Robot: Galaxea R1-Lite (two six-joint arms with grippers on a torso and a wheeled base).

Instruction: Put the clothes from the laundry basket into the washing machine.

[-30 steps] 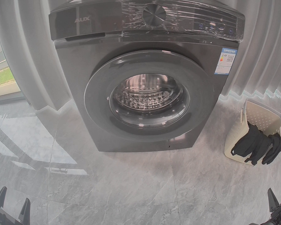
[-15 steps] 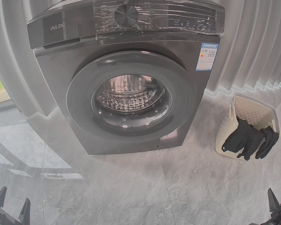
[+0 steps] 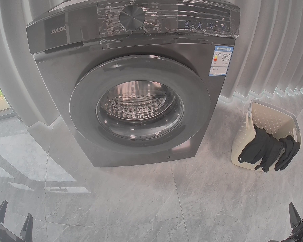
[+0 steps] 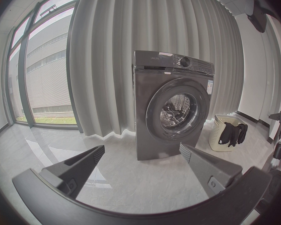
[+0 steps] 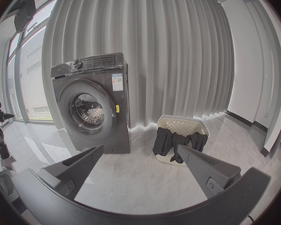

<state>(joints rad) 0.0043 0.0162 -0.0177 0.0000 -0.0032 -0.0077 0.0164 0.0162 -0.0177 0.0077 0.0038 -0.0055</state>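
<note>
Pleated curtain (image 3: 276, 34) along wall; glossy grey floor (image 3: 124, 199); large window (image 4: 46, 78).

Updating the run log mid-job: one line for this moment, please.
left gripper open, empty | right gripper open, empty | clothes draped over laundry basket rim | washing machine door looks shut

Pale curtains (image 3: 276, 34), glossy grey marble floor (image 3: 131, 199)

Daylight enters through the tall window (image 4: 46, 78) on the robot's left, laying bright hard-edged patches (reflections) on the glossy floor (image 3: 62, 172). Glare streaks the washing machine (image 3: 134, 68) door and wrapped panel. Wrist views bow strongly toward dark rounded corners, so the curtain (image 5: 178, 57) folds curve.
</note>
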